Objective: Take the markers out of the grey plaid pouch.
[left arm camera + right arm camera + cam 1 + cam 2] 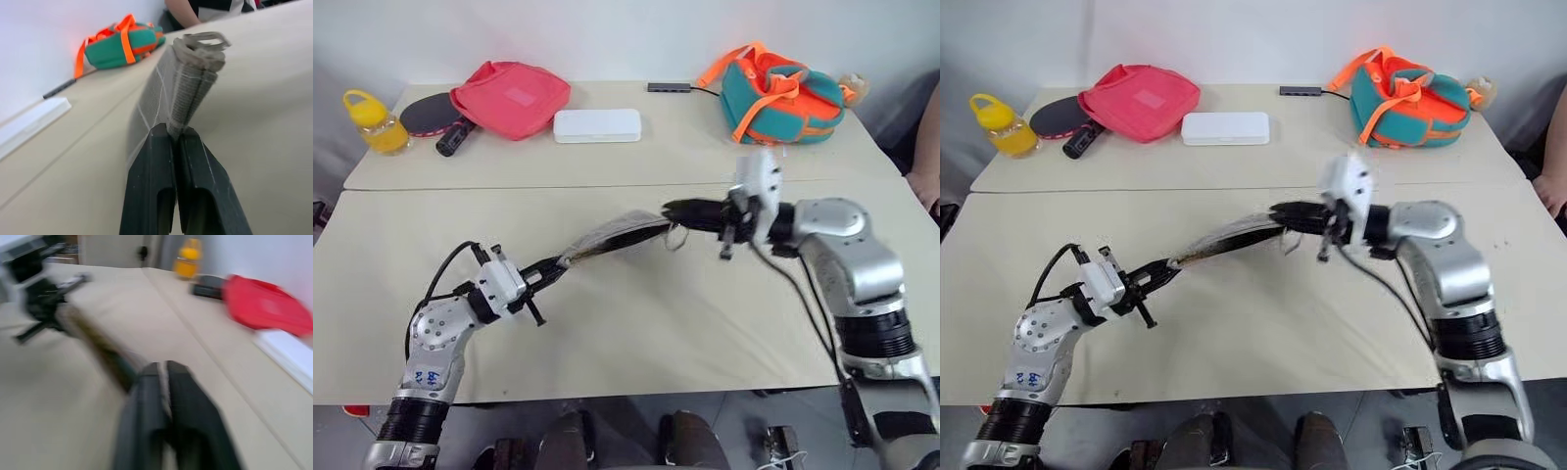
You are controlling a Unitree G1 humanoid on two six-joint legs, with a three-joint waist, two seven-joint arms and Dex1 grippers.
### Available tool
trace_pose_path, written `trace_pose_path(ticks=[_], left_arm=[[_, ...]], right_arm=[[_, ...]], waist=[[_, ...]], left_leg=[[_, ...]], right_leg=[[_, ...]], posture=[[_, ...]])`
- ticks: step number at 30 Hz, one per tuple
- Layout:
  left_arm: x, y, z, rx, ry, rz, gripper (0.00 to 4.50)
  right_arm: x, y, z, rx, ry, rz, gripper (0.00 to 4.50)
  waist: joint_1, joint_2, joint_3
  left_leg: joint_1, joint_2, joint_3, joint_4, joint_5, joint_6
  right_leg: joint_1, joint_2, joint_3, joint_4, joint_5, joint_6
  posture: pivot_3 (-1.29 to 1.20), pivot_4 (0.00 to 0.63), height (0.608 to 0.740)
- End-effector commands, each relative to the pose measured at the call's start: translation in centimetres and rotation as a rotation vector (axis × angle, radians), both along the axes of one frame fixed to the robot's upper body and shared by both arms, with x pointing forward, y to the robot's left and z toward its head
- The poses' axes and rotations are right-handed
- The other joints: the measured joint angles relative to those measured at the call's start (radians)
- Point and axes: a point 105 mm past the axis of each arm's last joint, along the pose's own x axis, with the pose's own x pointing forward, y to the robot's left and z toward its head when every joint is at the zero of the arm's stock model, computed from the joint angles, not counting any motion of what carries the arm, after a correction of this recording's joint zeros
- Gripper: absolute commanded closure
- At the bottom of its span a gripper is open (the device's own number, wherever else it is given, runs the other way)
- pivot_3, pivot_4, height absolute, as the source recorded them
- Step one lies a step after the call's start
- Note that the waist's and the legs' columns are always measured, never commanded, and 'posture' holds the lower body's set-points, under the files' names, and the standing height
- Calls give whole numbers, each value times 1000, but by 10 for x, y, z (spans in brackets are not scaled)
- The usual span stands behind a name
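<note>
Grey plaid pouch (612, 235) hangs above the counter (636, 323), held by the left claw only. Left claw (177, 142) is clamped on one pouch end. Right claw (164, 377) is pinched together near the other; contents unclear. Keep the pouch steady, mouth accessible.

Grey white-gridded pouch (612, 235), pink-red bag (512, 98), teal-and-orange backpack (778, 95), yellow bottle (374, 121).
</note>
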Motion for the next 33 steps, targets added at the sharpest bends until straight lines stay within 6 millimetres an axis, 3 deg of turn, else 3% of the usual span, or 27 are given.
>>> trace_pose_path(ticks=[1, 10, 13, 17, 21, 33], left_arm=[[-3, -8, 11, -20, -40, -33, 4500], [-2, -17, 10, -35, -27, -47, 4500], [-2, -19, 9, -35, -23, -50, 4500], [-2, -20, 6, -21, -19, -46, 4500], [0, -19, 8, -35, -18, -39, 4500], [-3, -26, 9, -28, -13, -63, 4500]], right_arm=[[3, 4, 0, -30, -96, -28, 4470], [7, 4, -23, -135, -147, -10, 4470], [11, 0, -6, -25, -126, -37, 4470], [4, -6, -1, -7, -99, -6, 4470], [-2, -5, -14, -48, -84, 18, 4470], [17, -8, -30, -173, -205, -65, 4470]], waist=[[0, 0, 0], [-2, 0, 0], [-1, 0, 0], [-1, 0, 0], [0, 0, 0], [-1, 0, 0]], left_leg=[[0, 0, 0, 0, 0, 0], [0, 0, 0, 0, 0, 0], [0, 0, 0, 0, 0, 0], [0, 0, 0, 0, 0, 0], [0, 0, -1, 0, 0, 0], [0, 0, 0, 0, 0, 0]], right_leg=[[0, 0, 0, 0, 0, 0], [0, 0, 0, 0, 0, 0], [0, 0, 0, 0, 0, 0], [0, 0, 0, 0, 0, 0], [0, 0, 0, 0, 0, 0], [0, 0, 0, 0, 0, 0]], posture=[[0, 150, 740], [0, 150, 740], [0, 150, 740], [0, 150, 740], [0, 150, 740], [0, 150, 740]])
